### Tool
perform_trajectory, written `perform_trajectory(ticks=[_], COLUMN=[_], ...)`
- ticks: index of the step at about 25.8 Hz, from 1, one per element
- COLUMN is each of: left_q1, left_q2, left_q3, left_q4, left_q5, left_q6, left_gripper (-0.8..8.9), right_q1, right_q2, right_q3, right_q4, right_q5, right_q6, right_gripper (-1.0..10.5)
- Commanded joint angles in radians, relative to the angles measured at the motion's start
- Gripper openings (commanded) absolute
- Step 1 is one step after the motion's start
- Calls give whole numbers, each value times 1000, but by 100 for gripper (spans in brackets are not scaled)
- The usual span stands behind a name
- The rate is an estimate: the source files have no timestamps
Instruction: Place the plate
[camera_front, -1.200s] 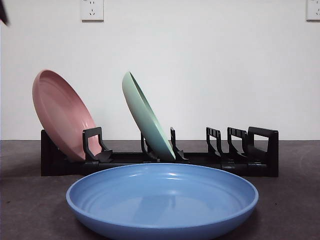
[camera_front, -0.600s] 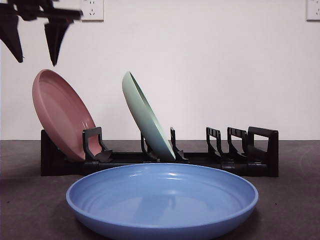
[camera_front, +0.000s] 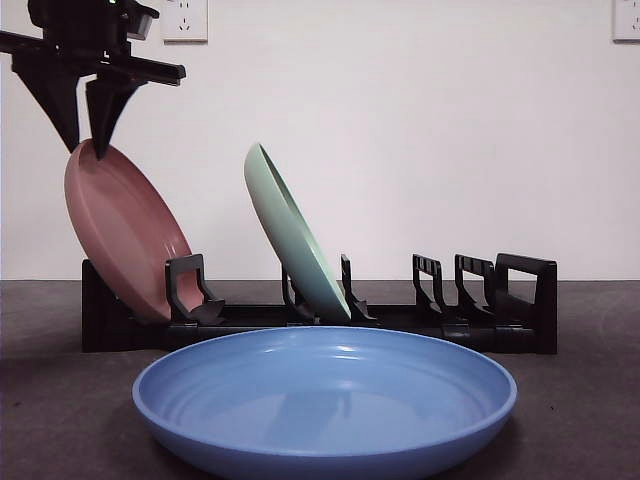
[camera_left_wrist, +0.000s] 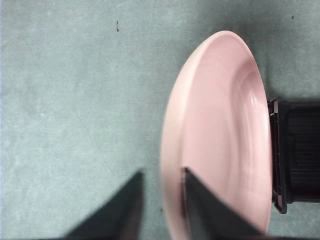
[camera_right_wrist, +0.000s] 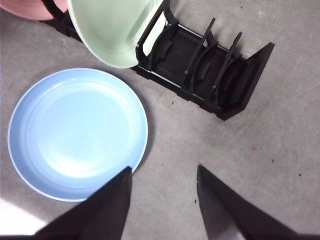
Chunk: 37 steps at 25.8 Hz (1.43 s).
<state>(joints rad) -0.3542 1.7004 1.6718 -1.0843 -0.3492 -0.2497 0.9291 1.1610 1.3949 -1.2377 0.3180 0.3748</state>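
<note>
Leaning in the end slot of the black rack (camera_front: 320, 325), the pink plate (camera_front: 125, 235) stood on edge, its hollow face turned toward the green plate (camera_front: 290, 235) further along the rack. The left gripper (camera_front: 85, 150) hung at its top rim, fingers parted astride it. Before the rack, a blue plate (camera_front: 325, 400) lay flat on the tabletop (camera_front: 580, 420). The right gripper (camera_right_wrist: 162, 175) hovered above, fingers apart, empty.

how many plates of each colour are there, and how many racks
pink plate: 1, leaning in the rack, left gripper at its top rim
green plate: 1, leaning in the rack
blue plate: 1, flat on the table
black rack: 1
total: 3 plates and 1 rack, 4 things
</note>
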Motion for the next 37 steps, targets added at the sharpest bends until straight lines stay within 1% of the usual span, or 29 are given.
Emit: perform_trajectory(ticks=[1,4,6,8,10,13,14,17,19,21,23,25,29,33,37], left_q1=[-6,-6,-6,-6,-6,-6,-6,-7,-13,-24,-37,-57,-118,-191,-257], left_q2=[18,18,18,18,17,10,-9,-69,-103,-142,-187,-240,-370,-512,-634], left_q3=[29,56,111,193,285,407,412,409,398,373,319,230,-35,-318,-563], left_q4=[3,-16,-62,-137,-227,-362,-363,-366,-367,-367,-367,-367,-342,-214,-67], left_q5=[-10,-10,-34,-81,-129,-169,-170,-164,-126,-61,-24,-23,-22,-3,69], left_q6=[10,14,19,28,30,37,51,53,44,27,18,-3,-79,-143,-228], left_gripper=[15,15,15,15,15,15,15,15,15,15,15,15,15,15,15], right_q1=[10,10,10,10,10,10,10,10,10,10,10,10,10,10,10], right_q2=[12,12,12,12,12,12,12,8,7,5,5,5,5,5,5], right_q3=[18,18,18,18,18,18,18,18,18,18,18,18,18,18,18], right_q4=[2,2,2,-2,-13,-37,-44,-54,-52,-52,-52,-48,-45,-42,-42], right_q5=[6,6,26,51,59,80,82,83,83,83,84,84,84,84,84], right_q6=[3,3,2,2,2,2,2,2,2,2,2,2,2,2,2], right_gripper=[209,209,209,209,209,209,209,209,209,209,209,209,209,209,209])
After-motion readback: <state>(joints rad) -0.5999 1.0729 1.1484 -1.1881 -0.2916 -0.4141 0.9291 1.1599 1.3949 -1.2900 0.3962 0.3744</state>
